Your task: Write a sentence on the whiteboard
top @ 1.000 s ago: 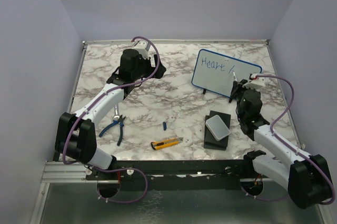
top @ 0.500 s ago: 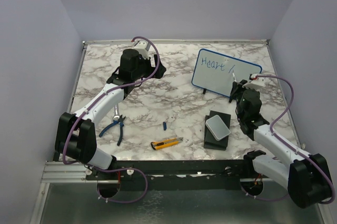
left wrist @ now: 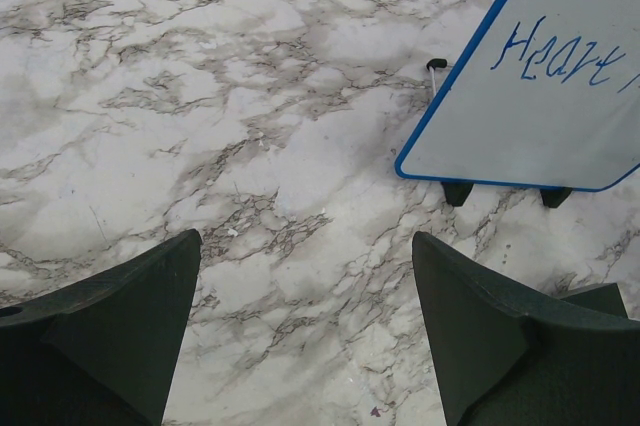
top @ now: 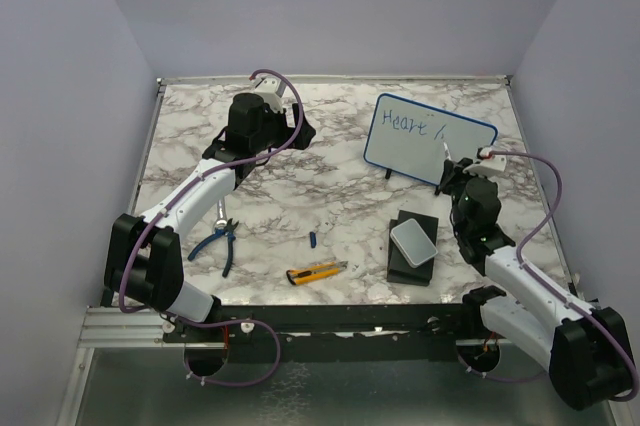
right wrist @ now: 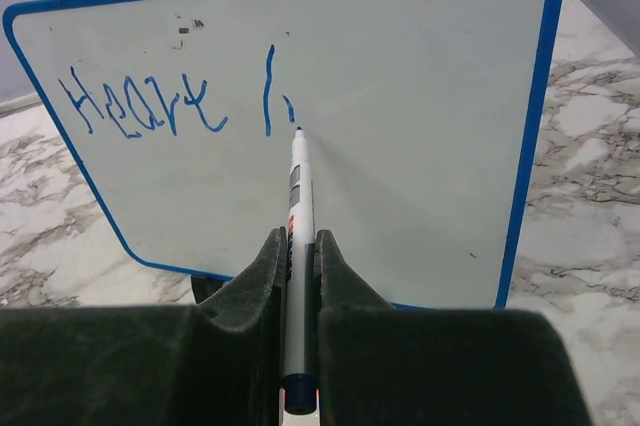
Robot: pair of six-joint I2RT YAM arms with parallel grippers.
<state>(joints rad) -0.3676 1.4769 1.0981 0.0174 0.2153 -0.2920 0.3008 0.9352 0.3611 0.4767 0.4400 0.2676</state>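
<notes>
Blue-framed whiteboard point(top: 428, 139) stands tilted at the counter's point(top: 300, 181) far right. The right wrist view shows the sentence point(right wrist: 150, 104) clearly ("Heart /", tiny from above), with the right hand point(right wrist: 297, 241) clamped on a marker point(right wrist: 297, 196) whose tip is at the board. Left hand point(left wrist: 305, 246) is wide open, empty. Pliers point(top: 222, 241), knife point(top: 317, 271) and grey box point(top: 413, 243) lie nearer the arms.
</notes>
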